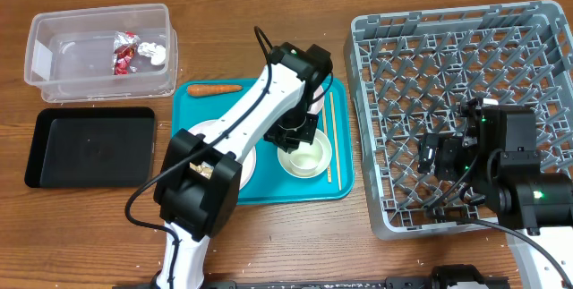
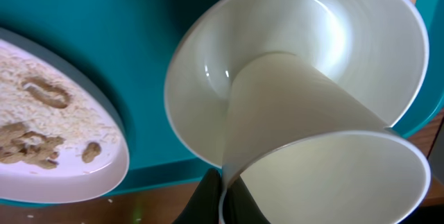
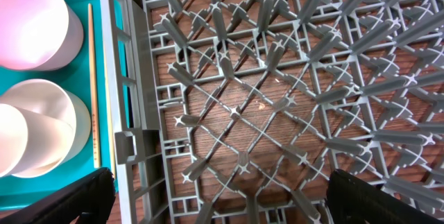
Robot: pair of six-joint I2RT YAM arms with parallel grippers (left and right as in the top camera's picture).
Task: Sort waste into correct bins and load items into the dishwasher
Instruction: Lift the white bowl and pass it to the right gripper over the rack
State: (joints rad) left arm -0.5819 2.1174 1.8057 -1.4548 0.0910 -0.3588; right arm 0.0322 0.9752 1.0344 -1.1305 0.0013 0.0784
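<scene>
The grey dish rack (image 1: 363, 110) sits on the worktop under my right fingers (image 3: 66, 200), which are spread wide above its lattice. On the teal tray (image 1: 192, 106) left of it, the white bowl (image 2: 347, 30) holds 1 white cup (image 2: 298, 106) standing upright. My left fingers (image 2: 208, 203) are pinching that cup's rim. 2 chopsticks (image 1: 332, 137) lie just beside the bowl.

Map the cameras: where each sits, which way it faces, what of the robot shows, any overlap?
Overhead: fixed above table, straight down on teal tray, grey rack, left arm, right arm.
Left wrist: on left arm, close on cup upright in bowl; left gripper at bottom edge, shut on cup's rim.
Right wrist: above the rack, facing down through its lattice; right gripper open, fingers in bottom corners.
Shared: cup in bowl, all three.
</scene>
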